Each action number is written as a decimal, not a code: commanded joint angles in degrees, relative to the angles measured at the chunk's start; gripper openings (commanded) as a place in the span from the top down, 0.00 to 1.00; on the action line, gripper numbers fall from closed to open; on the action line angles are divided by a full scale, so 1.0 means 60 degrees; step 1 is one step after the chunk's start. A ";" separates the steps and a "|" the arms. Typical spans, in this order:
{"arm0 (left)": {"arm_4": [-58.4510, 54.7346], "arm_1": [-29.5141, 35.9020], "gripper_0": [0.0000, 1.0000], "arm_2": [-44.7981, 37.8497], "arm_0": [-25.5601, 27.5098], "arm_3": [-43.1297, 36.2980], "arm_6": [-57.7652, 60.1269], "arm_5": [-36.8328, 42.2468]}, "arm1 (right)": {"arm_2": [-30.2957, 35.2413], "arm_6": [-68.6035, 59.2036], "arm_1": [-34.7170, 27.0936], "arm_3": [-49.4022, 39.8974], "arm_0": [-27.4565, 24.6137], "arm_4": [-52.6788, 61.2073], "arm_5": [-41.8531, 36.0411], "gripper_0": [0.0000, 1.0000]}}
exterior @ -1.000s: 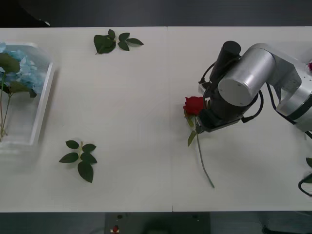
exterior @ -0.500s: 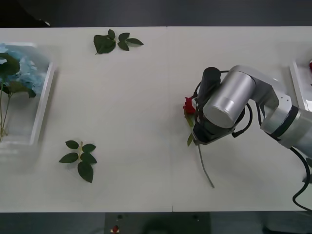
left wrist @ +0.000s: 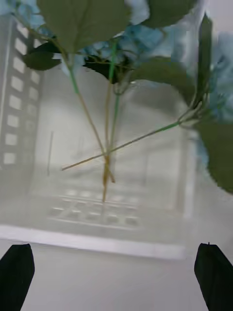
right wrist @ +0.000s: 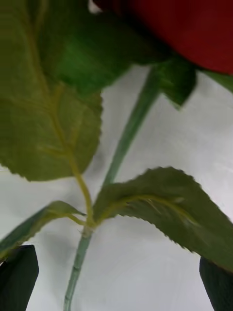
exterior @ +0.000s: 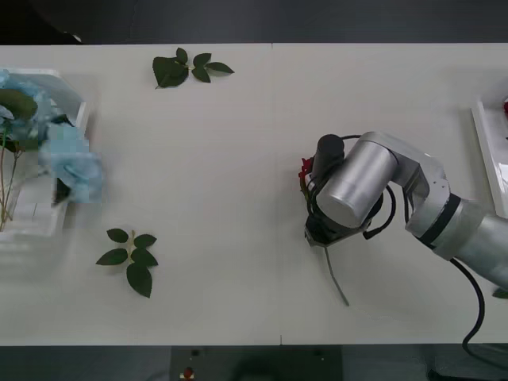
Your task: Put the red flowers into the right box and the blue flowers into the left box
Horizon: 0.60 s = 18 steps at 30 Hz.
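Observation:
One red rose lies on the white table right of centre. Its bloom (exterior: pixel 305 171) peeks out beside my right arm (exterior: pixel 349 190), and its stem (exterior: pixel 337 282) trails toward the front edge. My right gripper (right wrist: pixel 116 286) is open just above the rose's stem (right wrist: pixel 124 146) and leaves, the red bloom (right wrist: pixel 194 29) beyond them. The left box (exterior: pixel 71 171) holds blue flowers (exterior: pixel 32 107); one blue cluster (exterior: pixel 73 163) sits over its inner rim. My left gripper (left wrist: pixel 114 277) hovers open in front of the ribbed box (left wrist: pixel 14 97) with blue flowers (left wrist: pixel 145 34) and crossed stems inside. The right box (exterior: pixel 484 143) shows at the right edge.
Three loose leaf sprigs lie on the table, one at the back (exterior: pixel 186 67), one near the front left (exterior: pixel 131 255) and one at the right edge. A bit of red (exterior: pixel 505 107) shows in the right box. The table's dark front edge runs along the bottom.
My right arm has come forward and down over the rose, covering most of the bloom. A blue cluster now shows at the left box's inner rim.

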State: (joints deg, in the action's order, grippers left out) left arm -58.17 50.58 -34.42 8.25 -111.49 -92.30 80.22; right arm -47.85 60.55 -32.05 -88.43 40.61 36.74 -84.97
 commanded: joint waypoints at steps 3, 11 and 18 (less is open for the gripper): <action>-0.1614 0.0256 0.04 -0.0050 -0.0921 -0.0856 -0.0496 0.1001 | 0.0079 -0.0468 0.0082 -0.0085 -0.0073 -0.0146 0.0421 0.04; -0.4119 0.0256 0.04 0.1136 -0.1991 -0.0959 -0.0496 0.0708 | -0.0111 -0.0453 0.0097 -0.0071 -0.0176 -0.0351 0.0802 0.04; -0.5159 0.0256 0.00 0.3085 -0.2166 -0.0944 -0.1038 -0.1885 | -0.0170 -0.0366 0.0111 -0.0056 -0.0191 -0.0424 0.0934 0.36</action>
State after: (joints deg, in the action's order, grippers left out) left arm -88.10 50.59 -18.34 -4.25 -116.07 -93.78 72.72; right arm -48.09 60.55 -31.93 -88.32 39.10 34.92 -79.45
